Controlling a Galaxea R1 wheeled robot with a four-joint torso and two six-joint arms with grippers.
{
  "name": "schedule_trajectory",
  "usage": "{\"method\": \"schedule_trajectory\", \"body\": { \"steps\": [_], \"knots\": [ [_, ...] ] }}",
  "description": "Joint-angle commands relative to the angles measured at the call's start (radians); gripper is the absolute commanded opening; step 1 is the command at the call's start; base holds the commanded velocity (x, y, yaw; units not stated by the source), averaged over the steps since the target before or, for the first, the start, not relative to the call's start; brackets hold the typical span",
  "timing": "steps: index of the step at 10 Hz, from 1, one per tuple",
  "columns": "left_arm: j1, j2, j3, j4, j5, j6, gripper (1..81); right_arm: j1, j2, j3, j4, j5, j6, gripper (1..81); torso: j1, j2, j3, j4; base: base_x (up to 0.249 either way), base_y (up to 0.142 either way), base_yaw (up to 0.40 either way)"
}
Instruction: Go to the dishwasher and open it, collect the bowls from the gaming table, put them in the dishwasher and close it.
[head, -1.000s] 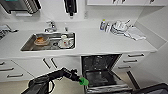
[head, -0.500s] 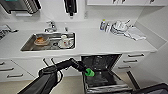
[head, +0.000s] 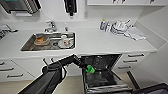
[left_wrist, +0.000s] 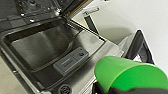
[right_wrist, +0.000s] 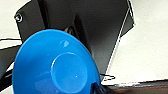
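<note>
The dishwasher (head: 106, 79) stands open under the white counter, its door folded down flat and its dark inside (head: 100, 60) showing. My left arm reaches in from the left, and my left gripper (head: 86, 67) is shut on a green bowl (head: 90, 69), holding it in the air over the door's near left edge. In the left wrist view the green bowl (left_wrist: 126, 72) hangs above the steel inner face of the door (left_wrist: 37, 47). A blue bowl (right_wrist: 53, 66) sits large in the right wrist view, hollow inside facing the camera, with my right gripper (right_wrist: 100, 88) shut on its rim.
A steel sink (head: 30, 44) with several dishes and a tap (head: 51, 25) lies in the counter to the left. Stacked dishes (head: 119, 26) and a cloth (head: 136, 33) sit at the counter's right. White drawers (head: 131, 60) flank the dishwasher. Part of my right arm (head: 155, 89) shows low on the right.
My left arm has stretched forward and to the right, carrying the green bowl up from low beside the door to over the door's edge.
</note>
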Motion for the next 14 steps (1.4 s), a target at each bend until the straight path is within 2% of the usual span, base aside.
{"method": "schedule_trajectory", "body": {
  "steps": [1,5,6,7,9,10,11,12,14],
  "knots": [
    [-0.174,0.065,-0.011,0.005,0.052,-0.007,1.0,0.006,-0.015,0.014,0.002,-0.077,-0.001,1.0,0.0,0.0,0.0,0.0,0.0,0.0,0.0],
    [-0.189,0.065,-0.009,0.003,0.06,-0.012,1.0,0.006,-0.014,0.014,0.002,-0.078,-0.001,1.0,0.0,0.0,0.0,0.0,0.0,0.0,0.0],
    [-0.188,0.065,-0.006,-0.017,0.052,-0.01,1.0,0.006,-0.014,0.014,0.002,-0.077,-0.001,1.0,0.0,0.0,0.0,0.0,0.0,0.0,0.0],
    [-0.183,0.065,0.01,-0.091,0.014,0.004,1.0,0.008,-0.014,0.014,0.002,-0.077,-0.001,1.0,0.0,0.0,0.0,0.0,0.0,0.0,0.0],
    [-0.18,0.065,0.123,-0.112,-0.009,0.034,1.0,0.008,-0.017,0.012,0.002,-0.078,-0.001,1.0,0.0,0.0,0.0,0.0,0.0,0.0,0.0],
    [-0.18,0.065,0.222,-0.116,0.018,0.033,1.0,0.006,-0.017,0.011,0.002,-0.078,-0.001,1.0,0.0,0.0,0.0,0.0,0.0,0.0,0.0],
    [-0.18,0.065,0.3,-0.117,0.07,0.025,1.0,0.006,-0.017,0.012,0.002,-0.078,-0.001,1.0,0.0,0.0,0.0,0.0,0.0,0.0,0.0],
    [-0.18,0.065,0.356,-0.117,0.103,0.022,1.0,0.006,-0.015,0.014,0.002,-0.078,-0.001,1.0,0.0,0.0,0.0,0.0,0.0,0.0,0.0],
    [-0.18,0.065,0.397,-0.118,0.117,0.008,1.0,0.005,-0.015,0.014,0.002,-0.078,-0.001,1.0,0.0,0.0,0.0,0.0,0.0,0.0,0.0]
  ]
}}
